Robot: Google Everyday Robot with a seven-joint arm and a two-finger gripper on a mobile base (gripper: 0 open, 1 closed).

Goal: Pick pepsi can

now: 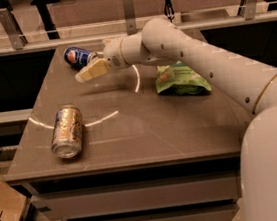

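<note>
The pepsi can, dark blue with a round logo, lies on its side at the far left of the brown table. My gripper is at the can's right end, reaching in from the right on the white arm. It is open: one tan finger lies just in front of the can, and the other is hidden behind it. The can rests on the table.
A gold can lies on its side at the front left. A green chip bag lies right of the middle, under the arm. A railing with glass runs behind the table's far edge.
</note>
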